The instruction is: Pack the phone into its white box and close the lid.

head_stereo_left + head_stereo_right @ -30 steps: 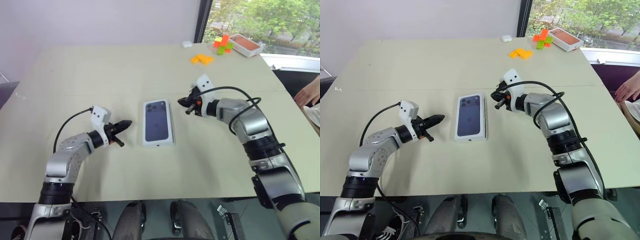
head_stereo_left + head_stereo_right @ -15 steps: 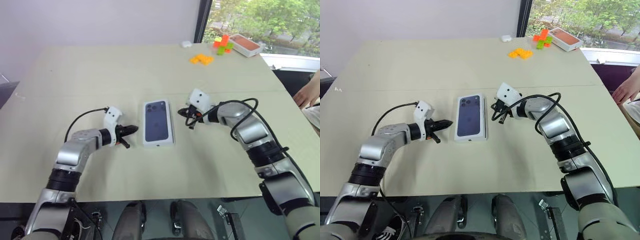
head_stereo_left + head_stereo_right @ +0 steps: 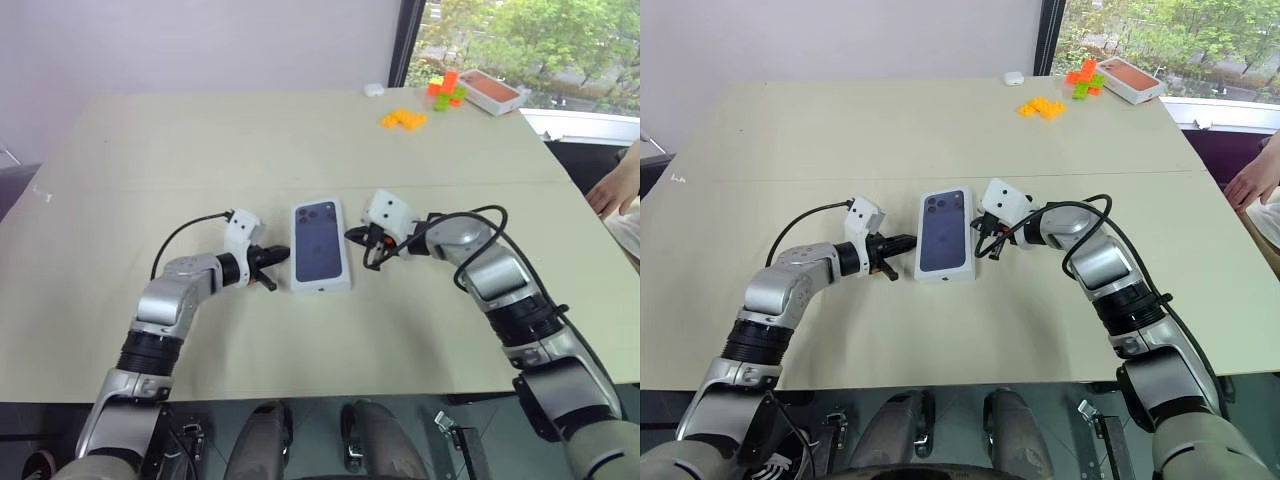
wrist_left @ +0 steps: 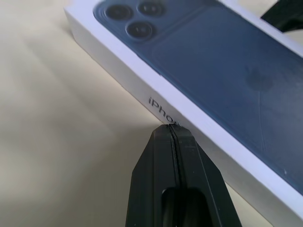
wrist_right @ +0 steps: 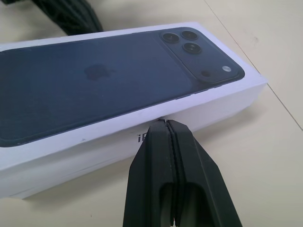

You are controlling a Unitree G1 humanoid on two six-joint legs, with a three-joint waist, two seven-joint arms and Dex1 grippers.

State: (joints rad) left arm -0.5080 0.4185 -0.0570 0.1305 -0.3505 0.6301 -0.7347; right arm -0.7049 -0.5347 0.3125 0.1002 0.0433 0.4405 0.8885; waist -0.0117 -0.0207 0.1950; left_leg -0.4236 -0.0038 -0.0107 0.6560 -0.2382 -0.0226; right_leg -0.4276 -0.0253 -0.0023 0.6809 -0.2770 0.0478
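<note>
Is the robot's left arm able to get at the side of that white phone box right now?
Probably yes. The left gripper, fingers shut, sits right at the lid's long side wall, with bare table around and nothing between them. The right gripper is at the opposite side.

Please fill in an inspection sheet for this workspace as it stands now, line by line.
Surface: pale beige table, flat, with a seam across it.
Job's things: white box closed, the lid with its phone picture on top; phone itself nothing seen.
Clutter: orange blocks, orange and green blocks, an orange-topped white case and a small white object, all at the far right edge.
Grippers: left pincer shut, tip against the lid's left side; right pincer shut, at its right side.
Cables: black cable looping at each wrist.
Surroundings: window with trees; a person's hand at right.
</note>
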